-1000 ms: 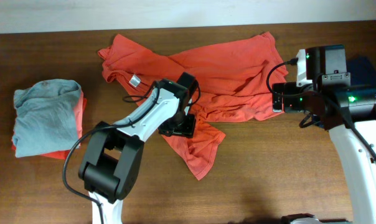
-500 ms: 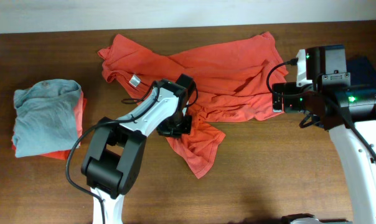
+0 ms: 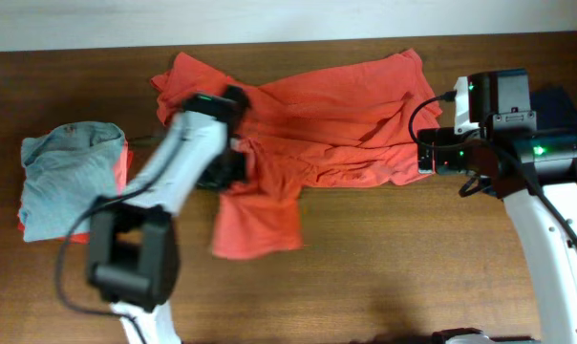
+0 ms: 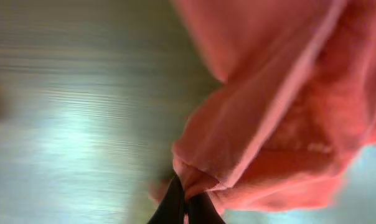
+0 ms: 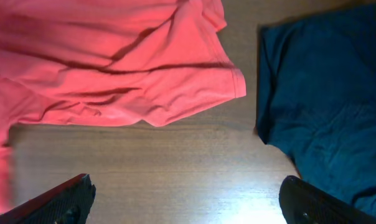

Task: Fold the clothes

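Observation:
An orange-red T-shirt (image 3: 336, 119) lies crumpled across the back of the table, and one flap (image 3: 260, 225) hangs toward the front. My left gripper (image 3: 231, 170) is shut on a pinch of this shirt; in the left wrist view the dark fingers (image 4: 175, 208) clamp a fold of the orange fabric (image 4: 281, 106) above the table. My right gripper (image 5: 188, 205) stands open over bare wood just off the shirt's right hem (image 5: 194, 93), holding nothing. A navy T-shirt (image 5: 325, 106) lies to the right of it.
A folded grey T-shirt (image 3: 69, 177) rests on an orange one (image 3: 121, 167) at the left side. The navy shirt (image 3: 561, 100) shows partly behind the right arm (image 3: 518, 153). Bare wood (image 3: 384, 258) runs along the front.
My left gripper closed on the shirt's lower flap and swung left with it, dragging the flap from front centre toward the left. The right arm has not moved.

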